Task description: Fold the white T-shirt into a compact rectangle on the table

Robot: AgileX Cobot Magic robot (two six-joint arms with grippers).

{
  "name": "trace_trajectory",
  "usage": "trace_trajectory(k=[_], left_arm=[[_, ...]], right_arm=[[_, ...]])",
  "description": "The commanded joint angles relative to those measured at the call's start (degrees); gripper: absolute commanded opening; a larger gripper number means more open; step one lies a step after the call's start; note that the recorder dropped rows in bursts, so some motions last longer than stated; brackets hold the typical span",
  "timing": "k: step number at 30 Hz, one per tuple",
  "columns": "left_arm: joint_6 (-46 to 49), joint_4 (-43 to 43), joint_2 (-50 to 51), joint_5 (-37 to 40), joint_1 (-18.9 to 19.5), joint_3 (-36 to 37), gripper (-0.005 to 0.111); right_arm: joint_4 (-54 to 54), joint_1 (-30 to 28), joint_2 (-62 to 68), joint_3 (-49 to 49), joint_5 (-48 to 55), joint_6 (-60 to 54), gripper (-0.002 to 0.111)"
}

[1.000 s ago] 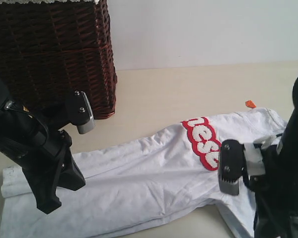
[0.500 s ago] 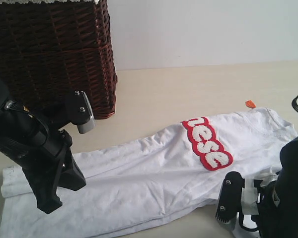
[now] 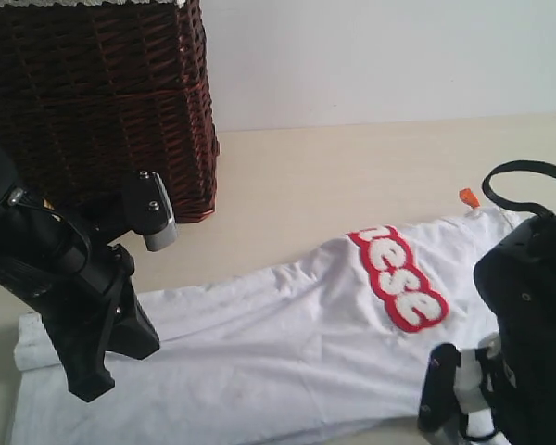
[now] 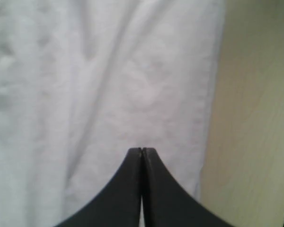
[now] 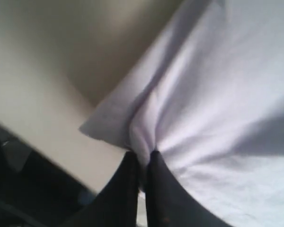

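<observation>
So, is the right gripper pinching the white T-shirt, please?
Yes, the right gripper is shut on a bunched fold of the white T-shirt.

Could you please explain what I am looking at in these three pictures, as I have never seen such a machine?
It is a robot with a black left arm and right arm, each ending in a gripper. The wide picture comes from a camera off the arms; the other two from cameras on the wrists. A white T-shirt with red-edged letters lies spread on a beige table, near a dark wicker basket. The right gripper is shut on a pinch of the shirt. The left gripper is shut over the shirt; whether it grips cloth is unclear.
</observation>
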Motion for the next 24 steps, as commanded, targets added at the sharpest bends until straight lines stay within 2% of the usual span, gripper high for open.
trace_trajectory(k=[1, 7, 15, 20, 24], left_arm=[[-0.2, -0.8, -0.2, 0.3, -0.3, 0.0, 0.001], [-0.2, -1.1, -0.2, 0.3, -0.3, 0.0, 0.001], [-0.1, -1.1, -0.2, -0.1, -0.3, 0.0, 0.001], [-0.1, -1.1, -0.2, -1.3, -0.3, 0.0, 0.001], [-0.1, -1.1, -0.2, -1.3, -0.3, 0.0, 0.001]], right_arm=[[5.6, 0.0, -3.2, 0.5, 11.3, -5.3, 0.0], [1.0, 0.0, -8.5, -2.3, 12.2, -5.0, 0.0], [-15.4, 0.0, -10.0, -10.8, 11.2, -5.9, 0.0], [-22.7, 0.0, -10.0, -13.1, -2.1, -8.9, 0.0], [-26.2, 0.0, -9.7, -13.1, -15.3, -16.2, 0.0]])
